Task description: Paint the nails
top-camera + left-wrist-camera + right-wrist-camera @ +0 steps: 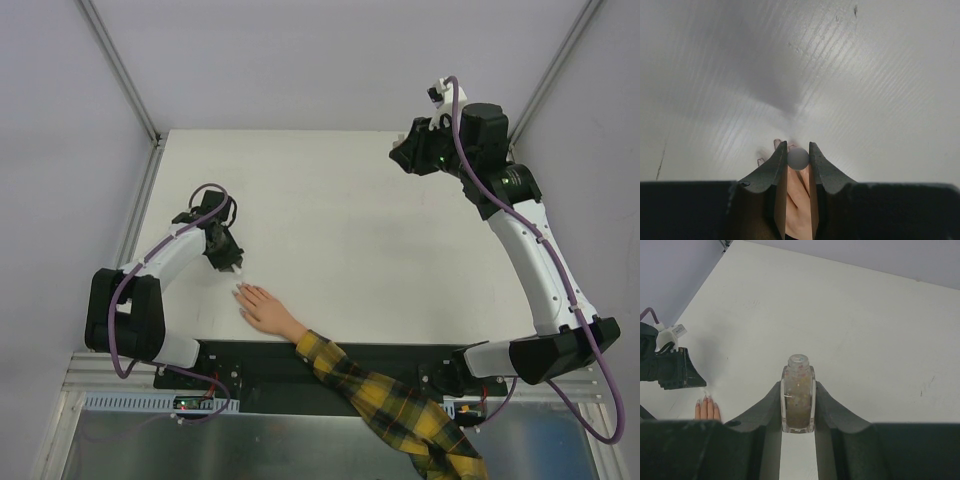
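The left tool [234,265] is clenched on a small pale round piece [798,159], probably the brush cap, just above the nails [776,144] at the near left of the worktop [350,240]. The right tool [798,386] grasps the open polish bottle [798,407] upright and far right, I think so that it does not spill.

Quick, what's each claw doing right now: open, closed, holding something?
Left gripper: shut on a small round grey knob, probably the brush's top.
Right gripper: shut on an uncapped polish bottle.
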Robot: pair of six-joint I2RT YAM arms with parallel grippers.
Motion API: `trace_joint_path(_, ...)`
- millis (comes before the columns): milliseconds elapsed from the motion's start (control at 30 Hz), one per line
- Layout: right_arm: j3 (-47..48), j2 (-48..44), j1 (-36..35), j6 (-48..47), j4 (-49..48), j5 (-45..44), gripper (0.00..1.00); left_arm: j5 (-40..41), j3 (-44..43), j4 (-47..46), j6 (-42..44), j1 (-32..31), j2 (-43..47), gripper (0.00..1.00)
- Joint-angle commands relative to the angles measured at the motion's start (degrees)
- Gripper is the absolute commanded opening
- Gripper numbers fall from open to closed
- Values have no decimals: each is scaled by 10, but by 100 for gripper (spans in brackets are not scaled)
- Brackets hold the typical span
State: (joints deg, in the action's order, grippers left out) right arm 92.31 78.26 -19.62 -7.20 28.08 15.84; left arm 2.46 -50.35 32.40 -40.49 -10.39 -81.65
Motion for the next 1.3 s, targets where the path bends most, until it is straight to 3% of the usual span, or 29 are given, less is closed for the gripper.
trace_joint_path(0,0,-23,5,11,-32,10,0,-23,-12,23,-3,5,12,0)
trace_joint_path(300,7,-19,5,10,-33,12,0,-59,20,-44,18,5,12,0)
trace_joint_path(1267,7,-21,4,8,-29,10,0,-4,32,-2,5,5,17,0)
